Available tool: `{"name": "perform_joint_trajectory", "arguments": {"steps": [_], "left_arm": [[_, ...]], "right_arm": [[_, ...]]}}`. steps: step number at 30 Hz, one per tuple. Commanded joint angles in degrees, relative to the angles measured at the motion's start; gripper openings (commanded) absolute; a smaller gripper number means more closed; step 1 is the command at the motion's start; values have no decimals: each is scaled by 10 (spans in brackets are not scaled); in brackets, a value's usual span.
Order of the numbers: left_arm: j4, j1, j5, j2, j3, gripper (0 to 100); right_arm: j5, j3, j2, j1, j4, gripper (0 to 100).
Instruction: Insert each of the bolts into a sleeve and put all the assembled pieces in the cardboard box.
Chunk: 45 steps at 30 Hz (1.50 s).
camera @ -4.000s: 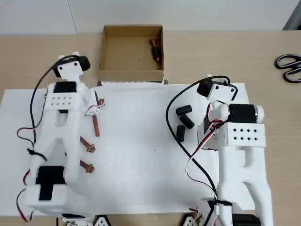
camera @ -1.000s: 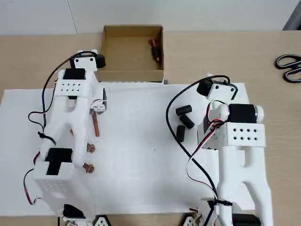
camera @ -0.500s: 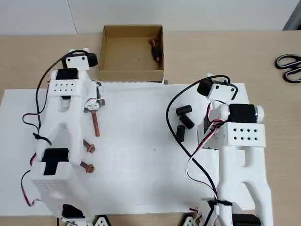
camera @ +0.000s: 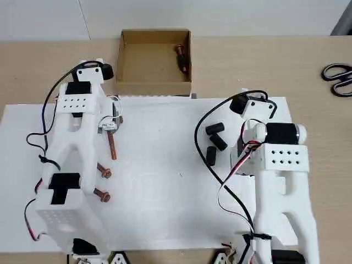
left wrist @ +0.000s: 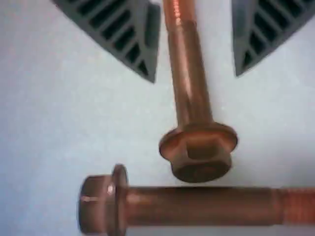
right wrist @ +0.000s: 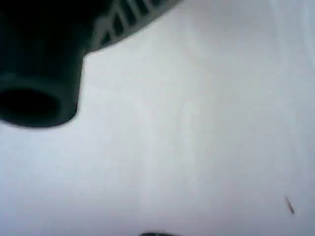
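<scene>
One assembled piece [camera: 181, 58] deposited in cardboard box [camera: 132, 82]. Four bolts [camera: 102, 172], four sleeves [camera: 218, 142] not yet joined. Left claw [left wrist: 194, 71] spread astride bolt shank. Right claw [right wrist: 125, 17]: state cannot be told.

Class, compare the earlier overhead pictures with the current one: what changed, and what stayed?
The left arm swung toward the cardboard box, then eased back; its tool, open, straddles a bolt without gripping it. The other bolts, the sleeves, the right arm and the assembled piece in the box stayed put.

Four bolts [camera: 112, 147], three sleeves [camera: 215, 128] apart on white sheet [camera: 165, 187], fourth sleeve at right claw, assembled piece [camera: 182, 57] in cardboard box [camera: 154, 87]
</scene>
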Motion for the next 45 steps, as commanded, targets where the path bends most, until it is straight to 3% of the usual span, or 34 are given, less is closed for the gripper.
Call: {"name": "perform_joint_trajectory", "arguments": {"steps": [1,22,28,36,45], "left_arm": [[-11,3,-4,-4,-3,108],[-69,-2,-4,69,-5,106],[-72,-1,-2,71,-3,4],[-69,-2,-1,130,-6,6],[-28,13,-4,-12,-16,6]], "right_arm": [[4,-4,-15,3,-10,2],[4,-4,-15,3,-9,2],[4,-4,-15,3,-9,2],[4,-4,-16,3,-9,2],[4,-4,-20,-2,-4,2]]}}
